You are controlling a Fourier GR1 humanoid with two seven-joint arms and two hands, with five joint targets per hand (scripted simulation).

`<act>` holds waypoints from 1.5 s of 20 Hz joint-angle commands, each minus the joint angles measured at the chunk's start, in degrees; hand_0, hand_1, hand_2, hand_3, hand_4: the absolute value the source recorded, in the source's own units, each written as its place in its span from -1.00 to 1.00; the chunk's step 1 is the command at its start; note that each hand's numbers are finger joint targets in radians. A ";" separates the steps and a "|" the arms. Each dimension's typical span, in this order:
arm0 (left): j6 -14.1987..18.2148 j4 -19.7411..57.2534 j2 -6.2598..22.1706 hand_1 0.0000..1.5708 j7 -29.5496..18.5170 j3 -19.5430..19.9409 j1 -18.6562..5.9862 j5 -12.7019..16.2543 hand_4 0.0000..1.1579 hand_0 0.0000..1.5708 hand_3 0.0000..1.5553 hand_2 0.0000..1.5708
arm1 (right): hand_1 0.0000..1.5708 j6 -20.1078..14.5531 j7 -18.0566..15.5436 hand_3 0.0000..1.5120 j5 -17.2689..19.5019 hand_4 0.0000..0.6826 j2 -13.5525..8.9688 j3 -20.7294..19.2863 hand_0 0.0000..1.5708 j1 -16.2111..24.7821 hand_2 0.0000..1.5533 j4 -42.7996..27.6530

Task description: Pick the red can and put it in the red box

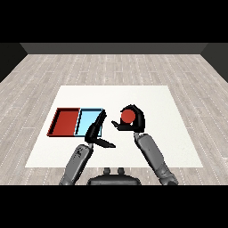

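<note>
Bare test room: white table (178, 133), plank floor (111, 67)

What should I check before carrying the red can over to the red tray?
1. Right hand curled round the red can: ok.
2. Can lifted off the table: cannot tell.
3. Red tray unoccupied: ok.
4. Carry path clear: not ok, the left hand reaches over the light blue tray, which lies between can and red tray.
5. Left hand holding nothing: ok, fingers straight.
</note>
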 commanded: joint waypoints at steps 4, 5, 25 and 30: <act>4.80 1.32 -0.02 -1.00 0.17 -7.19 2.14 0.67 -1.00 -1.00 -1.00 -1.00 | 1.00 0.83 2.05 0.87 4.97 0.92 3.44 0.28 1.00 -0.68 0.90 0.30; 0.74 8.54 -0.02 -1.00 -2.89 -3.54 -0.92 3.29 -1.00 -1.00 -1.00 -1.00 | 1.00 -0.88 0.03 0.87 3.72 0.90 3.46 2.80 1.00 -0.18 0.90 1.05; 1.92 12.10 -0.02 -1.00 0.09 -6.32 -7.80 10.87 -1.00 -1.00 -1.00 -1.00 | 1.00 -0.22 -3.72 0.86 -1.29 0.84 3.54 2.86 1.00 -4.85 0.90 4.44; 9.84 16.82 0.01 -1.00 -3.40 -13.00 -13.68 15.48 -1.00 -1.00 -1.00 -1.00 | 1.00 -3.06 5.21 0.87 2.90 0.91 3.52 6.84 1.00 -4.01 0.91 -3.21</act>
